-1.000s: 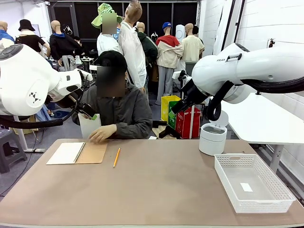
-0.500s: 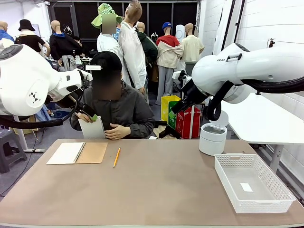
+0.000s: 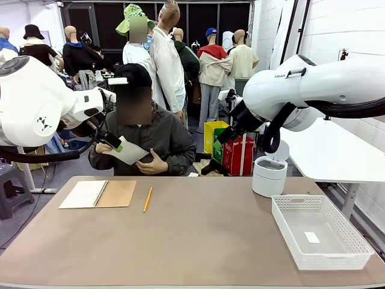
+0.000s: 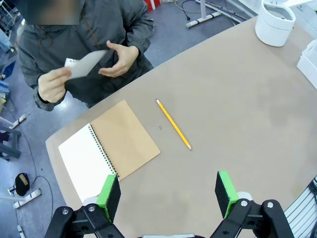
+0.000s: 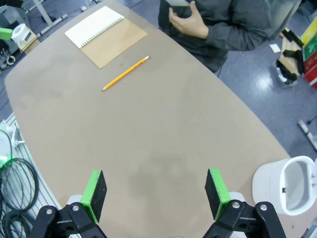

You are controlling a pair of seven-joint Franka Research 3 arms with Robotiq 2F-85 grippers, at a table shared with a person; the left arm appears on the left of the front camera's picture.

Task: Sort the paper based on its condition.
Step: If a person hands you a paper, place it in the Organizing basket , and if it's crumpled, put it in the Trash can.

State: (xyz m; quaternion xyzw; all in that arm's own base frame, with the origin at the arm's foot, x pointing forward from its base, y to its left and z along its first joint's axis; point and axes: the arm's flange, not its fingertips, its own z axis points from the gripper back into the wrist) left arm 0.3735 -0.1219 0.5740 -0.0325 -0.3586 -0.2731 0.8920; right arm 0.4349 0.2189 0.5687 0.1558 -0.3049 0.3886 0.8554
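Your left gripper (image 4: pixel 168 193) has its jaws spread wide with nothing between them, hanging above the table (image 4: pixel 257 99) near the notepad's end. Your right gripper (image 5: pixel 154 194) is the same: jaws fully apart, empty, high over bare tabletop.

Out from the left jaws you see the spiral notepad (image 4: pixel 106 148) lying open and flat near the table's far left corner, its white page beside the brown cardboard backing. Just to its right lies a yellow pencil (image 4: pixel 173 124), apart from the notepad and pointing toward the far edge.

The paper (image 3: pixel 131 151) is off the table: the person behind the far edge holds a white sheet in both hands (image 3: pixel 151 165), tilted, at chest height above that edge.

Toward the far right corner stands a round white bin (image 3: pixel 269 175). Along the right edge, nearer you, sits the white mesh basket (image 3: pixel 355 238), with a small white scrap (image 3: pixel 311 237) on its floor.
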